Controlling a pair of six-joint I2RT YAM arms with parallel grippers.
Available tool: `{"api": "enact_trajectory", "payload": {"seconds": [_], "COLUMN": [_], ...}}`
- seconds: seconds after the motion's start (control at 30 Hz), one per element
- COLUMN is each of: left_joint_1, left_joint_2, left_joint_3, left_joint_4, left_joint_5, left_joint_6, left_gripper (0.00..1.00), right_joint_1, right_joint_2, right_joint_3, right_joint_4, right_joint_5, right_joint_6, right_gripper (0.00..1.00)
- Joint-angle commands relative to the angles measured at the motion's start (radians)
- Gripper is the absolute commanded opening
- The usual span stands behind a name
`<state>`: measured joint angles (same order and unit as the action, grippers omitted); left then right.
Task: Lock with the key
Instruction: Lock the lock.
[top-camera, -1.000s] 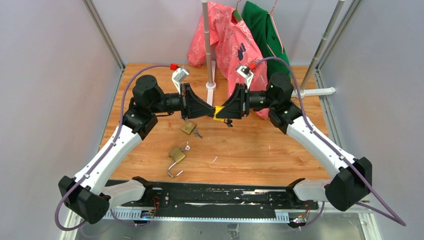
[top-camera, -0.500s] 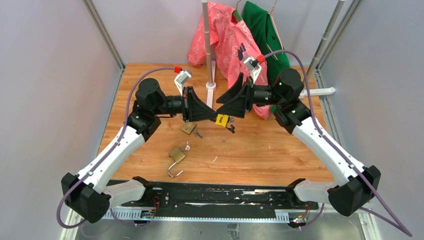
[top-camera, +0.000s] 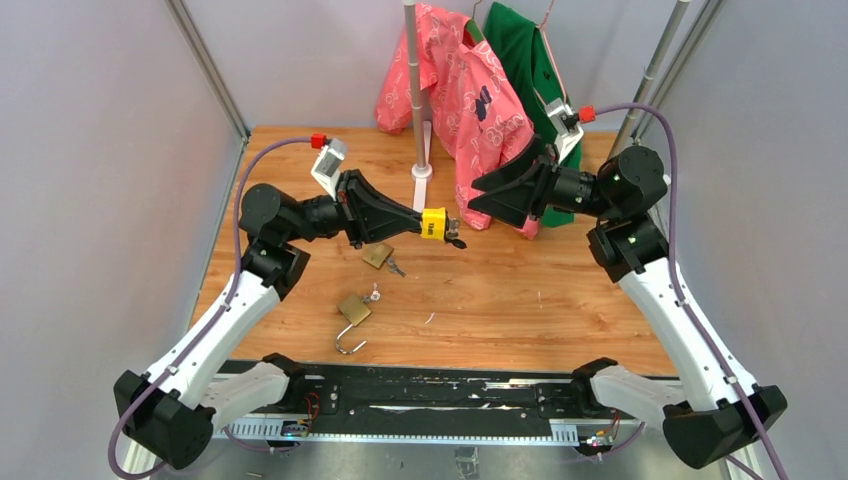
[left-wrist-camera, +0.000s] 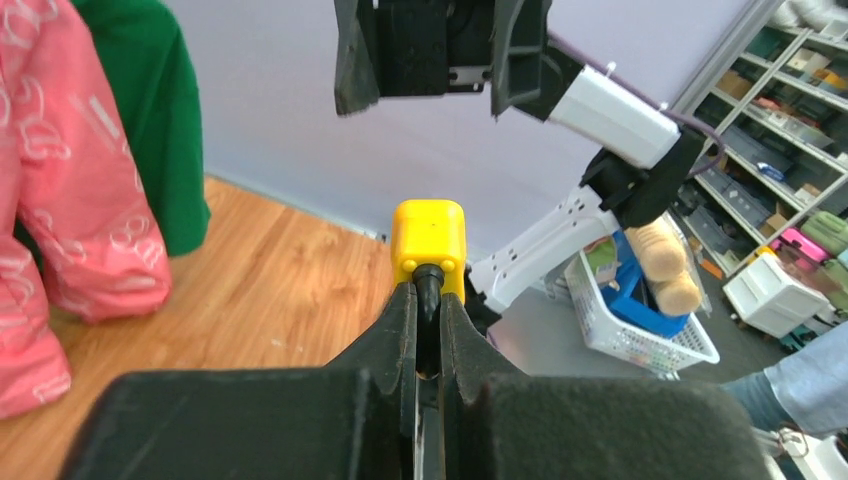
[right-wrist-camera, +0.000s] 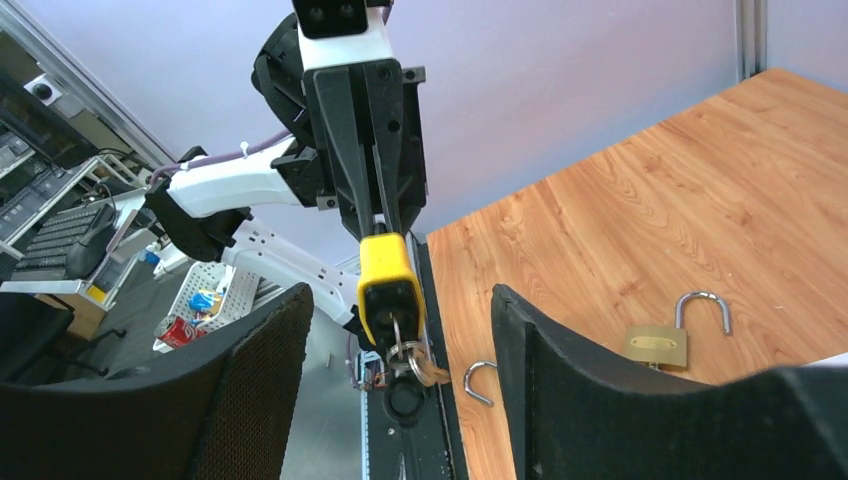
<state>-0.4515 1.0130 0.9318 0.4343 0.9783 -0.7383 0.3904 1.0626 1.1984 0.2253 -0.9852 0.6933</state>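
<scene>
A yellow padlock (top-camera: 433, 223) hangs in the air over the middle of the table. My left gripper (top-camera: 416, 221) is shut on its black shackle (left-wrist-camera: 428, 288), which runs between the fingers in the left wrist view. A key with a ring (right-wrist-camera: 405, 352) sticks in the underside of the yellow padlock (right-wrist-camera: 384, 277) and dangles from it. To the right of the lock my right gripper (top-camera: 476, 205) stands open, a short gap away, facing its keyed end and holding nothing.
Two brass padlocks (top-camera: 377, 255) (top-camera: 353, 308) lie on the wooden table below, one with an open shackle (top-camera: 350, 345), small keys (top-camera: 396, 267) beside them. A garment rack pole (top-camera: 415, 90) with a pink shirt (top-camera: 460, 90) and a green shirt (top-camera: 525, 60) stands at the back.
My right gripper opened, came off the yellow padlock's keyed end and drew back to the right. The left arm kept its grip and shifted the lock slightly.
</scene>
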Motion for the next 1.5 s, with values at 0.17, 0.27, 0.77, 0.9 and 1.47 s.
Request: {"api": "enact_trajectory", "payload": {"seconds": [0.17,0.27,0.77,0.9,1.47], "left_joint_1": [0.019,0.019,0.019,0.019,0.047], "left_joint_2": [0.056,0.054,0.044,0.043,0.012], "left_joint_3": [-0.025,-0.019,-0.008,-0.003,0.016], "left_joint_4": [0.484,0.459,0.374,0.352,0.242], "left_joint_5": [-0.04,-0.042,-0.033,-0.028,-0.021], "left_joint_6": [-0.252,-0.233,-0.189,-0.174,-0.106], "left_gripper": [0.0,0.0,0.0,0.0,0.0], "right_joint_1": [0.033,0.065,0.091,0.103,-0.066], "right_joint_2": [0.006,0.017,0.045,0.049,-0.059], "right_joint_3": [-0.031,-0.023,-0.002,-0.003,-0.094], "right_joint_4": [0.032,0.011,-0.01,-0.01,-0.098], "right_joint_5": [-0.086,-0.085,-0.089,-0.082,-0.068], "right_joint_6": [0.018,-0.005,-0.022,-0.026,-0.09], "right_gripper": [0.79,0.8,0.4,0.06,0.0]}}
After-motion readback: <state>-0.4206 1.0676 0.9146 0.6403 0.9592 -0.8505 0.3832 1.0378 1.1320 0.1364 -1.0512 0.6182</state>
